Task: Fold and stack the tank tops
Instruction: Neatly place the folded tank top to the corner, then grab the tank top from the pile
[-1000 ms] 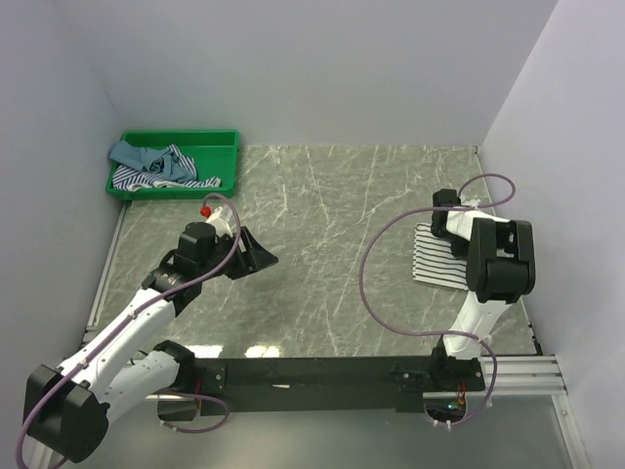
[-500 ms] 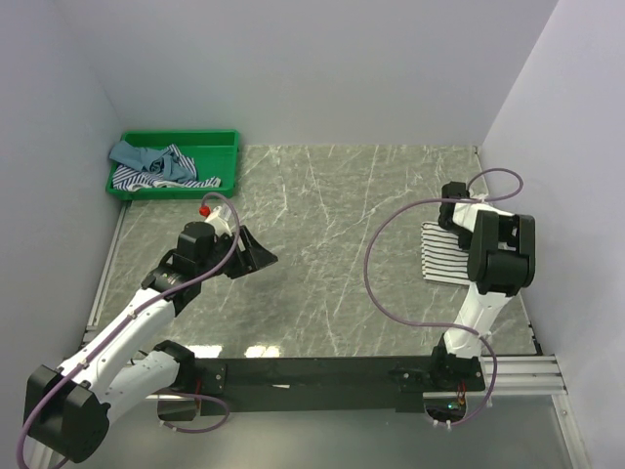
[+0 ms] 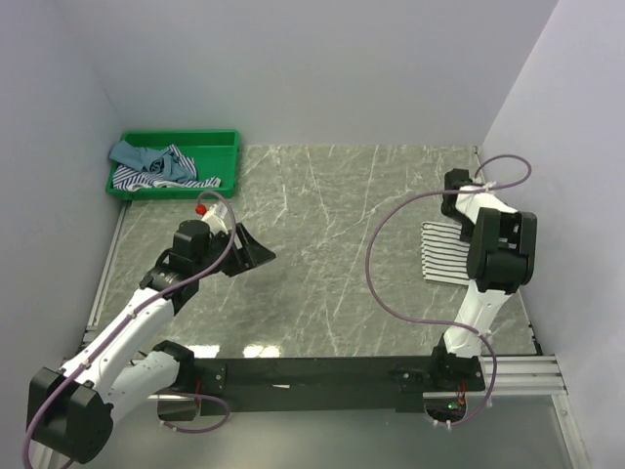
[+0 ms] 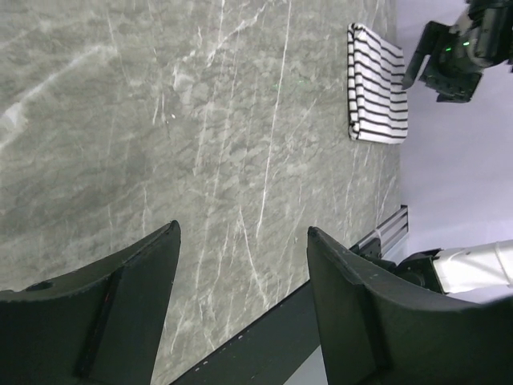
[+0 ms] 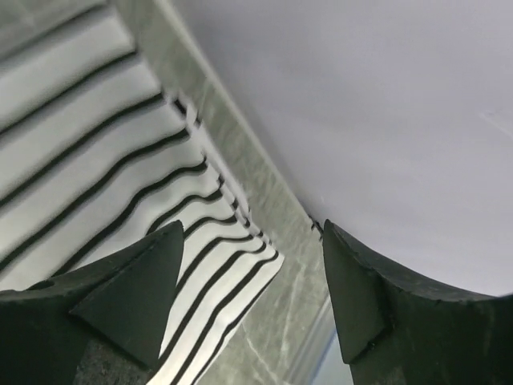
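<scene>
Three tank tops were in sight, and I held none of them. The striped top (image 3: 444, 256) (white with thin black lines) lay folded flat on the table (image 3: 332, 215) near its right edge, well apart from the other two. My right gripper (image 5: 252, 228) hung just above that top's far end. Its fingers stood wide apart with nothing between them, and through the gap I saw the striped cloth, a strip of stone and the pale wall (image 5: 361, 96) beyond. I could not tell from my wrist view whether my fingertips brushed the cloth or cleared it. The teal top (image 3: 132, 154) and the blue-striped top (image 3: 146, 178) sat bunched together, unfolded, in the green tray (image 3: 225, 147) at the far left corner — the teal one heaped toward the tray's left end, partly over the other. My left gripper (image 4: 242, 233) was out over the left half of the table, on the near side of the tray and not touching it. Its fingers were also spread wide and empty, with only bare marbled surface beneath them. From that wrist I looked across the table to the striped top on the far side, with my right arm above it.
</scene>
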Robot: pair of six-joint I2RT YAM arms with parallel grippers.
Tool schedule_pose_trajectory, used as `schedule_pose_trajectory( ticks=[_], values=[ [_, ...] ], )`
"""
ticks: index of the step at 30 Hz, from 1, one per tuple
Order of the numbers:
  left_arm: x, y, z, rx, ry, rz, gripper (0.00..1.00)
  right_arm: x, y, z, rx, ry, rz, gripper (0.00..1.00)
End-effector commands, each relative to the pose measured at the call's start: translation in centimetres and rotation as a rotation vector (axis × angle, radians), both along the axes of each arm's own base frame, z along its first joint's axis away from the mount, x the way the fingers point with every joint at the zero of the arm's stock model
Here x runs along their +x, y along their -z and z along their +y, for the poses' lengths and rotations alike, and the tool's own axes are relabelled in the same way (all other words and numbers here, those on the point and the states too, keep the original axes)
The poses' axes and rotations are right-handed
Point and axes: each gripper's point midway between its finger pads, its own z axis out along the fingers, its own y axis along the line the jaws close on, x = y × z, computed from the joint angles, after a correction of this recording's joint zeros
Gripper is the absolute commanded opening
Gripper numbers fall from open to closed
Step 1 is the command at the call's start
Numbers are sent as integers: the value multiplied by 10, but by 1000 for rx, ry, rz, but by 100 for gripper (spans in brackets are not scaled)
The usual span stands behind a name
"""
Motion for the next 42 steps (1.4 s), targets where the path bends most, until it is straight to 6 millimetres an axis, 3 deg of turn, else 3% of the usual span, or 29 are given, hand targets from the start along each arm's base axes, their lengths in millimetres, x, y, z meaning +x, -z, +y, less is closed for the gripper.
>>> schedule_pose_trajectory(
  ticks=[1,4,8,10,14,15,17,19,21,22,23,24,26,27,29,34,35,36,37,38,39,40,41,42],
  values=[
    [6,-10,1,-35,12,-49,70,13,-59,-1,-51,87,-173,77],
    [10,-7,6,-44,-3,-38,70,33,-91,18,-10,112,-347,77],
    [17,-2,14,-49,-33,-18,70,65,-129,89,39,-53,-535,77],
    [22,1,19,-54,-51,-3,70,69,-140,145,61,-195,-616,79],
    [31,2,30,-46,-105,-9,70,67,-133,230,253,-342,-687,81],
    [34,-2,33,-36,-121,-14,70,65,-130,262,307,-416,-677,81],
    [45,-7,43,-10,-183,-24,70,61,-126,300,373,-492,-674,82],
    [68,-28,59,38,-291,-46,69,53,-120,341,425,-598,-661,82],
    [90,-36,78,101,-407,-29,70,50,-110,363,528,-633,-630,83],
    [107,-63,93,107,-491,-61,70,49,-105,372,579,-651,-621,82],
    [119,-70,108,131,-560,-67,71,51,-105,390,672,-683,-641,82],
    [141,-87,122,149,-631,-83,73,46,-99,393,699,-710,-631,82],
    [163,-92,161,187,-766,-54,75,49,-100,407,773,-758,-662,82],
    [187,-97,179,211,-833,-47,75,44,-93,412,803,-778,-638,82],
    [207,-90,218,253,-939,-9,75,44,-90,419,836,-799,-640,82],
    [295,-73,274,287,-994,-27,74,35,-74,437,954,-851,-617,82],
    [313,-39,282,336,-993,33,75,33,-72,441,980,-859,-610,83],
    [330,-57,290,359,-996,-24,75,30,-67,442,992,-856,-601,83],
    [340,-50,298,389,-1009,-23,75,28,-67,449,1030,-869,-595,82],
    [353,-16,303,430,-1007,24,75,26,-65,452,1048,-874,-587,82],
    [366,-25,308,452,-1005,-11,75,24,-61,454,1062,-873,-575,82],
    [371,-16,314,485,-1022,0,75,22,-60,459,1091,-879,-570,82],
    [377,15,318,519,-1019,49,75,20,-59,462,1108,-882,-566,82],
    [382,13,321,533,-1021,45,74,18,-55,462,1118,-880,-558,82]
  ],
)
